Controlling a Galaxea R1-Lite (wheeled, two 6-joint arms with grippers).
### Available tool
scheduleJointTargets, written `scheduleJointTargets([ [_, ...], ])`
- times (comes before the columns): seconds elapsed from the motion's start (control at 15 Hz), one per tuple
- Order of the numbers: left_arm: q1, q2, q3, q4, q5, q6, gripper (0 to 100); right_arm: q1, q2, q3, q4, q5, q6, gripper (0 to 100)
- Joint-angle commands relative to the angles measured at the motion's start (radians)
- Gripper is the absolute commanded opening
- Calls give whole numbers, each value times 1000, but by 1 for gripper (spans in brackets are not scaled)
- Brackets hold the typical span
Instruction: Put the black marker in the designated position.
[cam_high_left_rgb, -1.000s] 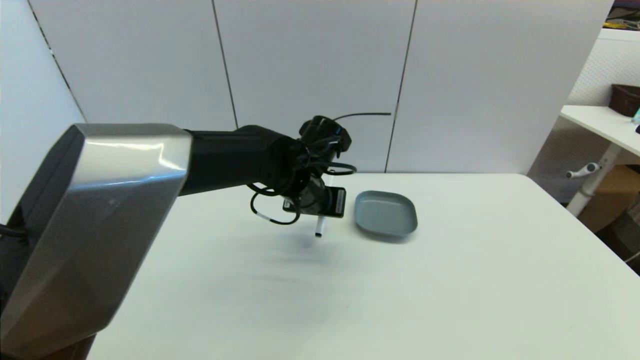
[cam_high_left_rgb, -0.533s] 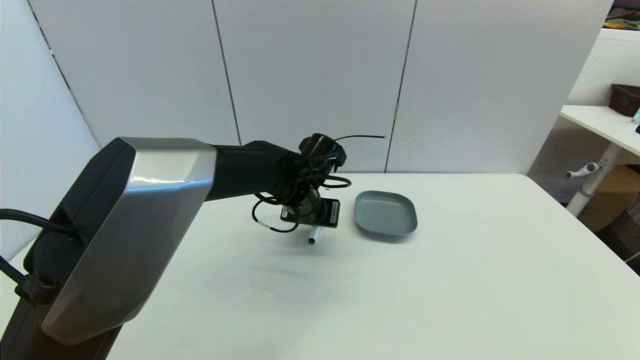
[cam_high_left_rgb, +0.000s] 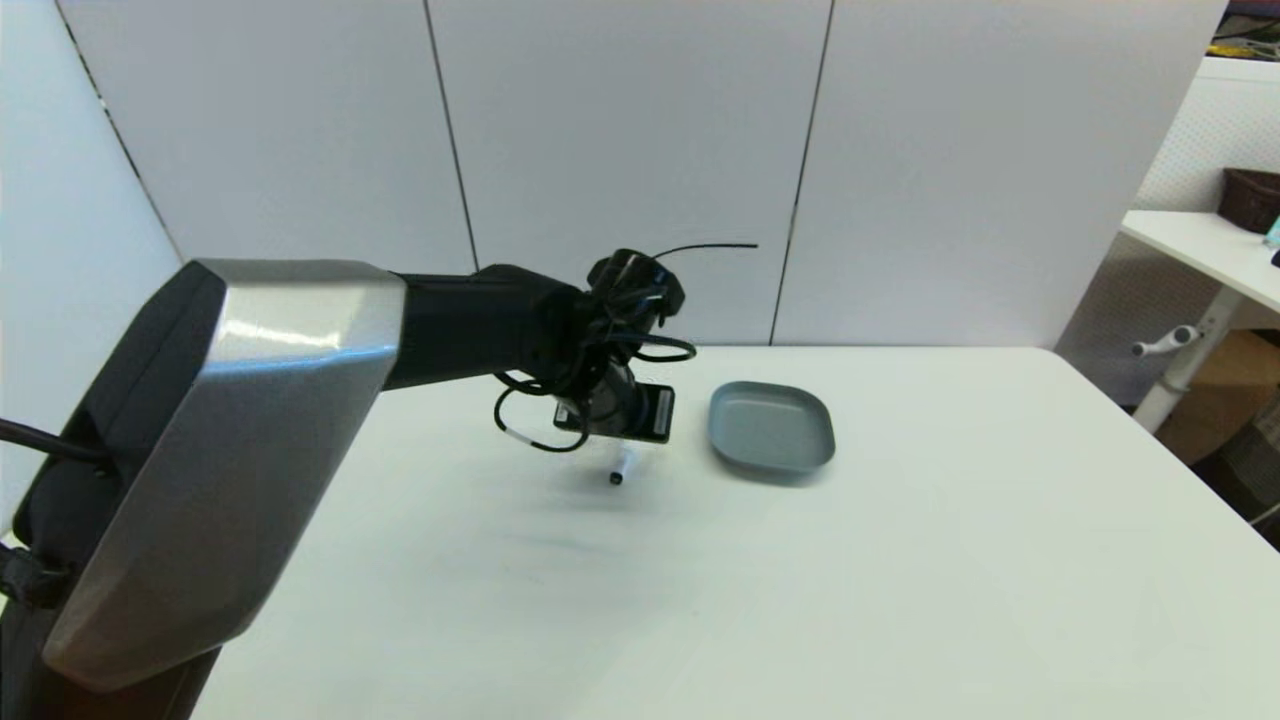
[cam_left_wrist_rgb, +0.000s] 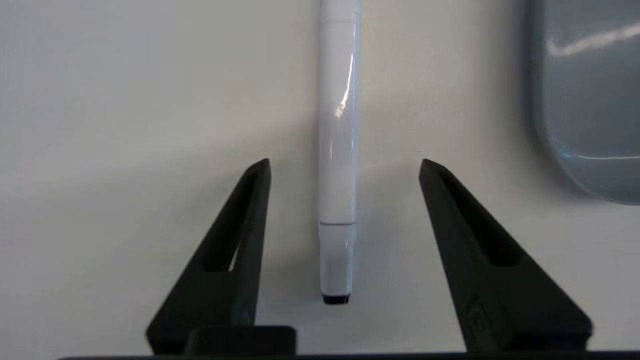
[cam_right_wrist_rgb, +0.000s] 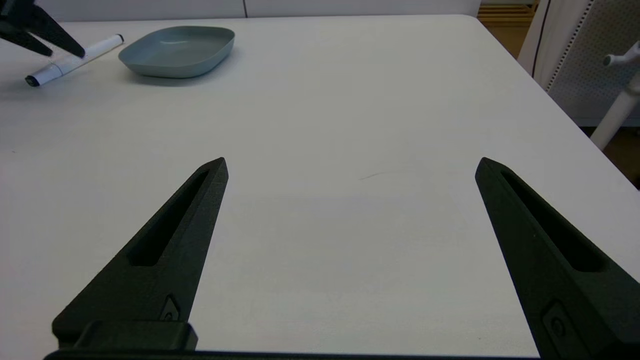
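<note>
Since a second ago the left gripper (cam_left_wrist_rgb: 345, 167) has come down and let go; its fingers stand apart, empty, above the marker (cam_left_wrist_rgb: 339, 150), which lies flat on the table (cam_high_left_rgb: 800, 560) just beside the dish (cam_high_left_rgb: 771, 427), probably its designated spot. Right gripper (cam_right_wrist_rgb: 350, 167) idles wide open, empty.

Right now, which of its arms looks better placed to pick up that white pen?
The left. Its end effector is open with the white marker lying on the table between its fingers, beside the grey dish. The right end effector is open but sits far off across the table.
</note>
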Motion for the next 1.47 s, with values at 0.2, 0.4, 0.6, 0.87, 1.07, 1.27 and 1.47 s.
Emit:
scheduleJointTargets([
  [0.2, 123, -666, 24, 194, 98, 295, 100, 0, 2, 0, -1, 0, -1, 100],
  [0.4, 335, -1015, 228, 184, 113, 529, 100, 0, 2, 0, -1, 0, 1, 100],
  [0.6, 539, -1360, 753, -44, -171, 561, 100, 0, 0, 0, -1, 0, -1, 100],
  [0.87, 729, -1738, 1526, -592, -292, 579, 100, 0, 0, 0, -1, 0, 1, 100],
  [1.07, 717, -2005, 1871, -645, -287, 527, 100, 0, 2, 0, -1, 0, -1, 100],
  [1.27, 668, -2230, 1973, -592, -201, 486, 100, 0, 2, 0, -1, 0, 1, 100],
  [1.47, 668, -2298, 1971, -578, -194, 392, 100, 0, 2, 0, -1, 0, 1, 100],
])
